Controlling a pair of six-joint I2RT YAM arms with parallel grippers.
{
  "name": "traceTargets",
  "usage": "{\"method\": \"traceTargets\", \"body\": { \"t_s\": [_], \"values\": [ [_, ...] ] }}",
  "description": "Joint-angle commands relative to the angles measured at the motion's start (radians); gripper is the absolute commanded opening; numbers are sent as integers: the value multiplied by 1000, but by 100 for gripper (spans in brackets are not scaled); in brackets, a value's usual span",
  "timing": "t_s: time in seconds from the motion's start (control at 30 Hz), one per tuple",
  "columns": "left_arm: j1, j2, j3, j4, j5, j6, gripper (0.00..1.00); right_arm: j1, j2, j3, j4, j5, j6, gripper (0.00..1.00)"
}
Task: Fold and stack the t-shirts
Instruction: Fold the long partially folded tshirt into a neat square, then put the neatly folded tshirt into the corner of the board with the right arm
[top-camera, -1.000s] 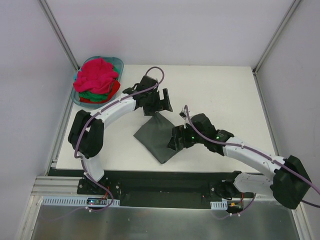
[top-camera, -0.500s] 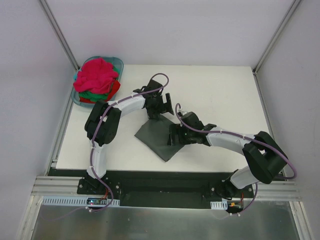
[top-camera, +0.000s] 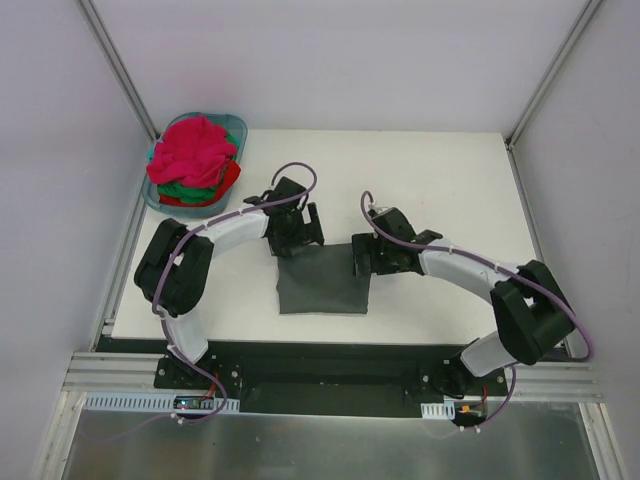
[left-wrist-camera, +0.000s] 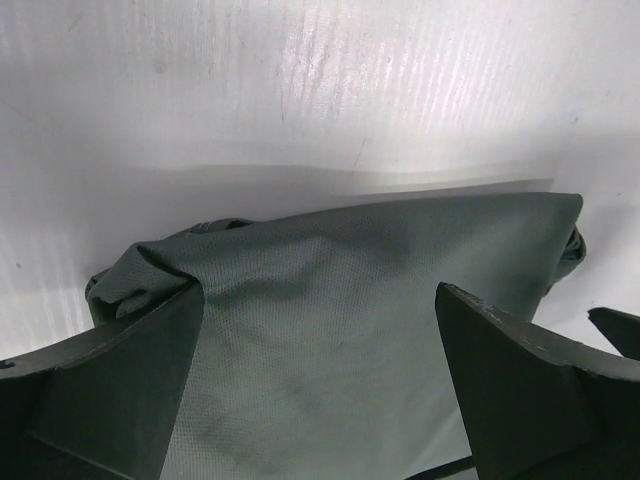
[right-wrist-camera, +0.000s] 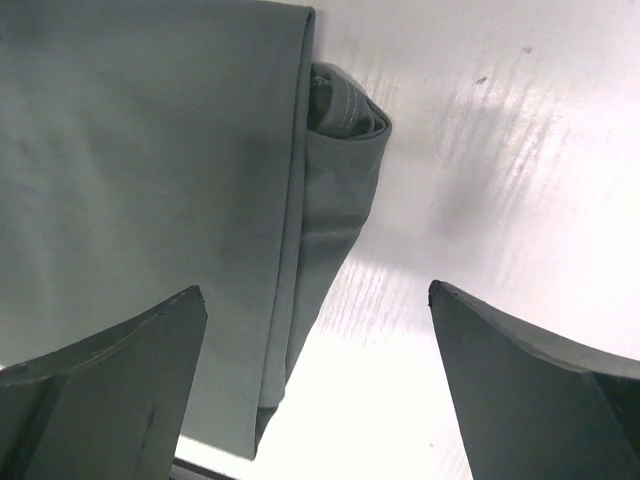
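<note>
A dark charcoal t-shirt (top-camera: 322, 283) lies folded into a flat rectangle near the table's front edge. My left gripper (top-camera: 291, 240) hangs open over its far left corner, and my right gripper (top-camera: 368, 258) hangs open at its far right corner. In the left wrist view the grey cloth (left-wrist-camera: 350, 300) spreads below my left gripper (left-wrist-camera: 318, 288), nothing pinched. In the right wrist view the folded edge of the shirt (right-wrist-camera: 150, 150) runs under my right gripper (right-wrist-camera: 316, 290), beside bare table. More t-shirts, pink-red (top-camera: 195, 148), green (top-camera: 185, 187) and red (top-camera: 228, 178), are piled at the back left.
A teal plastic basket (top-camera: 238, 124) holds the pile of shirts in the table's far left corner. White walls and metal posts (top-camera: 120, 70) enclose the table. The black front rail (top-camera: 320, 360) runs along the near edge.
The grey shirt has turned from a diamond lying askew into a squared rectangle. Both grippers have shifted with it to its far corners and stay open.
</note>
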Motion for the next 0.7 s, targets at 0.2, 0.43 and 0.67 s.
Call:
{"method": "traceTargets", "body": {
  "t_s": [0.2,0.43,0.67],
  "values": [
    [9,-178,34,-23,-29,77,99,22,-259,-66,-25,25,164,96],
    [21,-298,-70,-23,-86,108,99,86,-68,68,-67,120,184,96],
    [69,-372,-184,-21,-130,100,99,103,125,197,-97,190,230,92]
  ]
}}
